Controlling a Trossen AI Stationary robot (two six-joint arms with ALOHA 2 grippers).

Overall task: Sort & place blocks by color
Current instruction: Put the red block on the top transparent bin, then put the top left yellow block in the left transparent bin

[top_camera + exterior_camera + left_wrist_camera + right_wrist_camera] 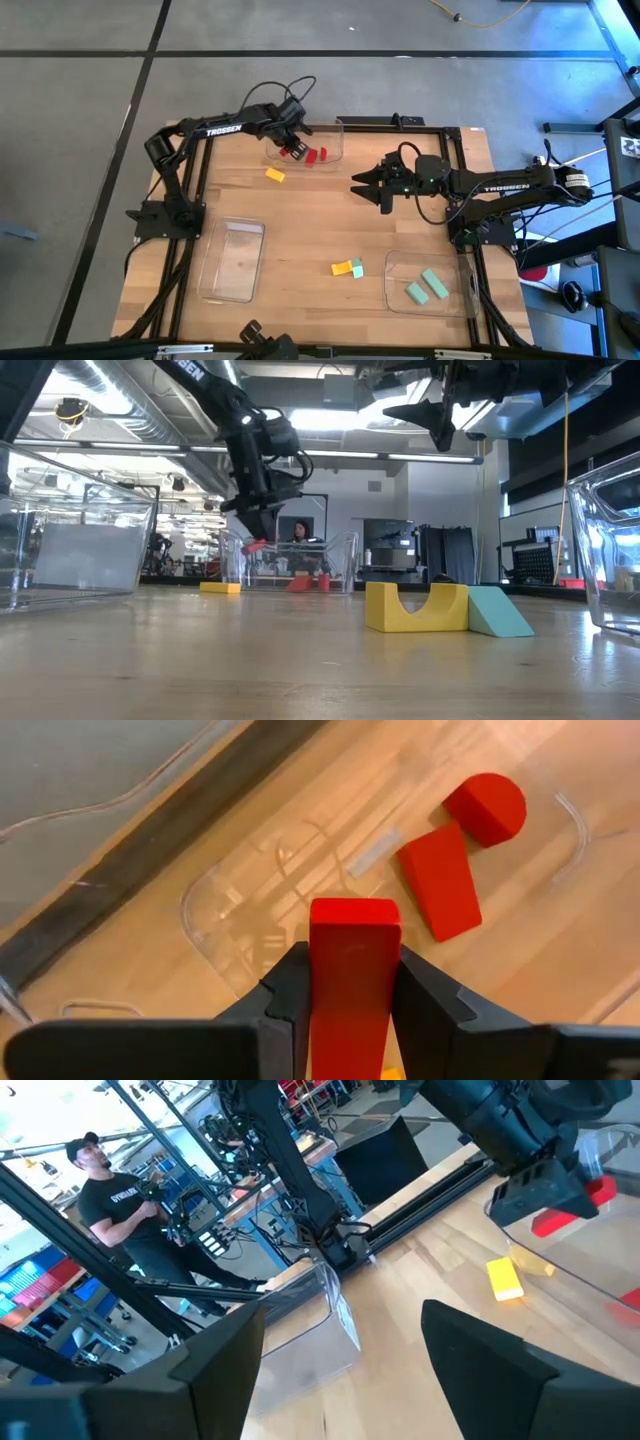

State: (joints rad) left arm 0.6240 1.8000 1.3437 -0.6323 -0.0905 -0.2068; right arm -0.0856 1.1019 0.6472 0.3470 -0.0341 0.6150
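Clear tray (pixel 335 140) at the table's far edge, two red blocks (pixel 316 156) inside; above it the left gripper (pixel 352 982), clenched on a red bar (pixel 353 965); the right gripper (pixel 362 184) hangs mid-table, fingers spread, empty. Likely risks: released from this height, the bar may bounce off the resting blocks or strike the tray wall; a tilted release could tip it over the rim.

The red block (pixel 354 982) gripped by the left hand (pixel 352 1020) runs off the wrist picture's lower edge, its bottom end hidden between the dark fingers (pixel 292 1005).
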